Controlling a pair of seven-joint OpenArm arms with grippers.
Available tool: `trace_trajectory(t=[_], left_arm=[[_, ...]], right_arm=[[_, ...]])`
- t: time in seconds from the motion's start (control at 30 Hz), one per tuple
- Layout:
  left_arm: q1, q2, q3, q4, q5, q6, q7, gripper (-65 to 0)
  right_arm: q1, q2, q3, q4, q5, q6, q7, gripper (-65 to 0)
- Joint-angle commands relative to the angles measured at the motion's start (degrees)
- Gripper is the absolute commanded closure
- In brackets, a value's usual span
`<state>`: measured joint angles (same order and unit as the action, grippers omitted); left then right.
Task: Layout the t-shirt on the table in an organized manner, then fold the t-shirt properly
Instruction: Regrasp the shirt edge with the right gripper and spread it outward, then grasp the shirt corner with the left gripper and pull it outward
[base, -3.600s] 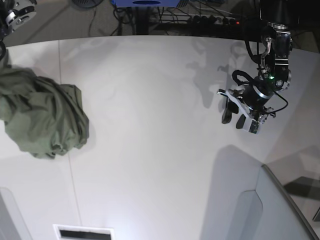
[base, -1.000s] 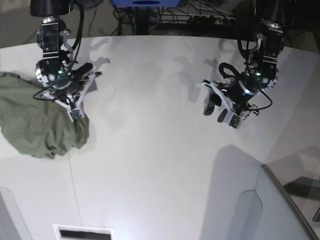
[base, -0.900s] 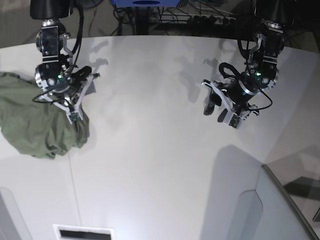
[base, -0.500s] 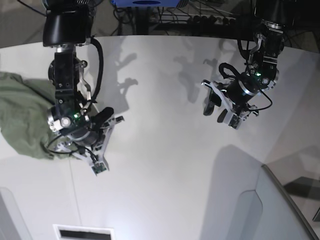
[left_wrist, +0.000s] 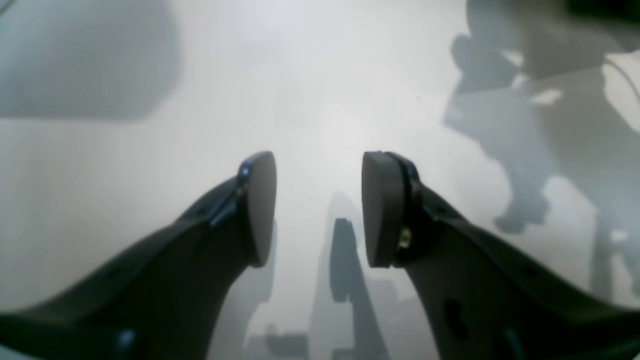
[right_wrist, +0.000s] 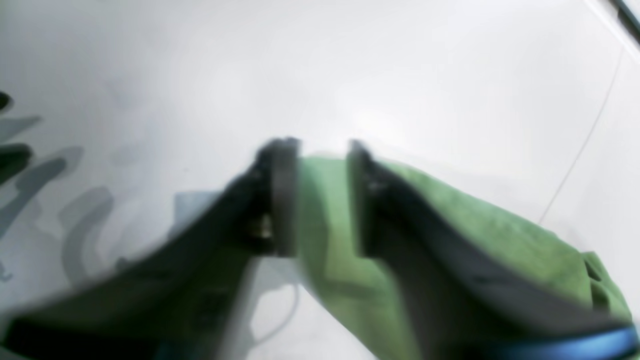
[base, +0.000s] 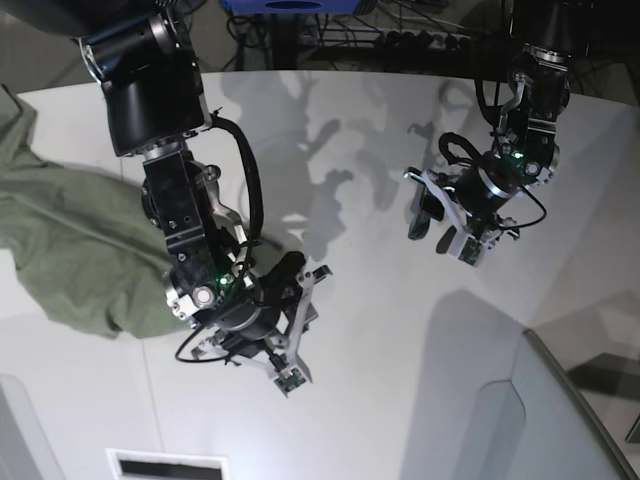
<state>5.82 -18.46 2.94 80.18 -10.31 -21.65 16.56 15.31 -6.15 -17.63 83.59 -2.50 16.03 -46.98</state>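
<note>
The shirt (right_wrist: 500, 235) runs between the jaws of my right gripper (right_wrist: 322, 150) and trails back to a heap on that side of the table (base: 350, 400) — gripped or let go, I cannot tell — while my left gripper (left_wrist: 320, 200) hangs well apart, jaws spread and empty.

The t-shirt (base: 75, 250) is a plain olive green with no print, reading brighter green in the right wrist view; the worktop (base: 340, 330) is matte white crossed by thin grey seam lines and soft grey shadows; both arms are black with small green lights, the left pincer (left_wrist: 319, 207) showing dark grey pads (left_wrist: 262, 205) on black fingers
</note>
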Motion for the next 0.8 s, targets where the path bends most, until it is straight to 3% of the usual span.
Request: trace_trajectory(t=[0.0, 0.07, 0.17, 0.33, 0.53, 0.77], left_arm=[[-0.7, -0.7, -0.3, 0.9, -0.6, 0.0, -1.2, -27.2], [-0.8, -0.7, -0.3, 0.8, -0.6, 0.0, -1.2, -27.2], [-0.8, -0.7, -0.3, 0.8, -0.6, 0.0, -1.2, -27.2], [-0.8, -0.7, -0.3, 0.7, -0.6, 0.0, -1.2, -27.2], [-1.0, 0.8, 1.3, 2.1, -1.0, 0.0, -1.3, -27.2], [-6.0, 6.8, 13.7, 5.6, -0.6, 0.0, -1.1, -25.8]], right_arm=[[1.9, -0.2, 0.2, 1.8, 0.1, 0.0, 1.4, -35.3], [1.5, 0.7, 1.8, 5.2, -1.1, -0.1, 1.4, -44.1], [-1.6, 1.7, 4.8, 11.5, -4.1, -0.1, 0.8, -42.0], [-12.5, 5.3, 9.4, 17.5, -15.4, -0.1, -0.5, -38.7], [-23.1, 4.3, 30.1, 21.5, -16.8, -0.1, 8.3, -31.2], [-22.5, 5.0, 53.7, 14.4, -16.4, 0.2, 9.0, -31.4]])
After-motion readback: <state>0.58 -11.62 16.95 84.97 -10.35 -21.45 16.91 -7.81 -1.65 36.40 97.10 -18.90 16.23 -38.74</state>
